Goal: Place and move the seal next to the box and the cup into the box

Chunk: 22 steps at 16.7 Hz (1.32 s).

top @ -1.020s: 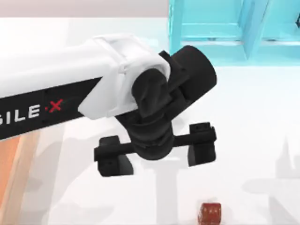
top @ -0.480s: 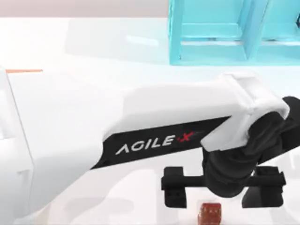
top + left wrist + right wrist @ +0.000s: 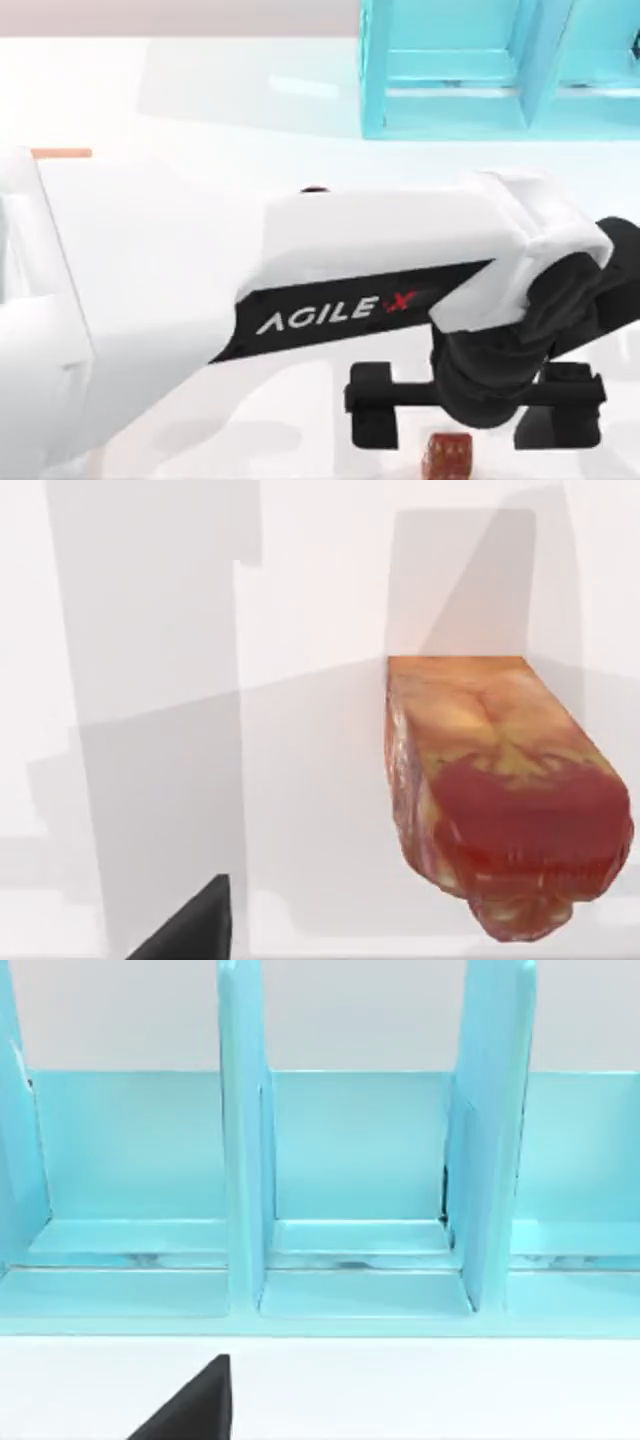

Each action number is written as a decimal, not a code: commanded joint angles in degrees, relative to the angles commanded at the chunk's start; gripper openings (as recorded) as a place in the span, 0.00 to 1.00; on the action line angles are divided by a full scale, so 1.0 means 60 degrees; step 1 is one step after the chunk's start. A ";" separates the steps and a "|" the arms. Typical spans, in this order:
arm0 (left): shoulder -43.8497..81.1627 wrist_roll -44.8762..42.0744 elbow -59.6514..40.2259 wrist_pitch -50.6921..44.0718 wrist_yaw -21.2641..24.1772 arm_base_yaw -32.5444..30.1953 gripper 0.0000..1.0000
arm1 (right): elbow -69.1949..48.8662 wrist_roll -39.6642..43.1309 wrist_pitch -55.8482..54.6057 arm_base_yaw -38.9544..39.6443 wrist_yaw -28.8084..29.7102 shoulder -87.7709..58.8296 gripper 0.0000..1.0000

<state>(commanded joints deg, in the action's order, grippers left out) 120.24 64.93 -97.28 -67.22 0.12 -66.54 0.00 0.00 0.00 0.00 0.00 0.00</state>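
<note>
Top view shows our left end effector (image 3: 475,415) reaching across the white tabletop (image 3: 250,100) toward the lower right, its two fingers spread wide and hanging above the seal (image 3: 446,457), which sits at the near edge, between and just below the fingers. We judge that the wide spread is there to straddle the seal before closing, so the step in hand is lining up for the grasp. In the left wrist view the seal (image 3: 500,790) lies on the tabletop close beneath the camera, untouched. A thin orange strip at far left is likely the box (image 3: 60,153); a dark sliver above our forearm may be the cup (image 3: 314,189), though we cannot be sure. The forearm reads "AGILE X" (image 3: 335,312). The right wrist view faces the turquoise shelf (image 3: 350,1200); we cannot tell that end effector's spread.
</note>
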 joint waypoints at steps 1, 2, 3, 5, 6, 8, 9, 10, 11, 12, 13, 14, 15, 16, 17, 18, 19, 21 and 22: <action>0.0073 -0.0002 0.0180 0.0284 0.0001 0.0001 1.00 | 0.0000 0.0000 0.0000 0.0000 0.0000 0.0000 1.00; 0.0157 -0.0004 0.0385 0.0570 0.0001 0.0002 1.00 | 0.0000 0.0000 0.0000 0.0000 0.0000 0.0000 1.00; 0.0250 -0.0005 0.0610 0.0888 0.0002 0.0002 1.00 | 0.0000 0.0000 0.0000 0.0000 0.0000 0.0000 1.00; 0.0459 -0.0003 0.1087 0.1592 0.0004 -0.0003 1.00 | 0.0000 0.0000 0.0000 0.0000 0.0000 0.0000 1.00; 0.0555 -0.0002 0.1303 0.1912 0.0005 -0.0005 1.00 | 0.0000 0.0000 0.0000 0.0000 0.0000 0.0000 1.00; 0.0669 -0.0003 0.1576 0.2276 0.0006 -0.0006 1.00 | 0.0000 0.0000 0.0000 0.0000 0.0000 0.0000 1.00; 0.0677 -0.0004 0.1603 0.2312 0.0006 -0.0004 1.00 | 0.0000 0.0000 0.0000 0.0000 0.0000 0.0000 1.00; 0.0677 -0.0004 0.1603 0.2312 0.0006 -0.0004 1.00 | 0.0000 0.0000 0.0000 0.0000 0.0000 0.0000 1.00; 0.0677 -0.0004 0.1603 0.2312 0.0006 -0.0004 1.00 | 0.0000 0.0000 0.0000 0.0000 0.0000 0.0000 1.00; 0.0677 -0.0004 0.1603 0.2312 0.0006 -0.0004 1.00 | 0.0000 0.0000 0.0000 0.0000 0.0000 0.0000 1.00; 0.0677 -0.0004 0.1603 0.2312 0.0006 -0.0004 0.92 | 0.0000 0.0000 0.0000 0.0000 0.0000 0.0000 1.00; 0.0677 -0.0004 0.1603 0.2312 0.0006 -0.0004 0.85 | 0.0000 0.0000 0.0000 0.0000 0.0000 0.0000 1.00; 0.0677 -0.0004 0.1603 0.2312 0.0006 -0.0004 0.77 | 0.0000 0.0000 0.0000 0.0000 0.0000 0.0000 1.00; 0.0677 -0.0004 0.1603 0.2312 0.0006 -0.0004 0.70 | 0.0000 0.0000 0.0000 0.0000 0.0000 0.0000 1.00; 0.0677 -0.0004 0.1603 0.2312 0.0006 -0.0004 0.62 | 0.0000 0.0000 0.0000 0.0000 0.0000 0.0000 1.00; 0.0677 -0.0004 0.1603 0.2312 0.0006 -0.0004 0.55 | 0.0000 0.0000 0.0000 0.0000 0.0000 0.0000 1.00; 0.0677 -0.0004 0.1603 0.2312 0.0006 -0.0004 0.47 | 0.0000 0.0000 0.0000 0.0000 0.0000 0.0000 1.00; 0.0677 -0.0004 0.1603 0.2312 0.0006 -0.0004 0.32 | 0.0000 0.0000 0.0000 0.0000 0.0000 0.0000 1.00; 0.0677 -0.0004 0.1603 0.2312 0.0006 -0.0004 0.25 | 0.0000 0.0000 0.0000 0.0000 0.0000 0.0000 1.00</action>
<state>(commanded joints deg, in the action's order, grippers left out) 124.30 64.91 -87.66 -53.35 0.15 -66.57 0.00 0.00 0.00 0.00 0.00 0.00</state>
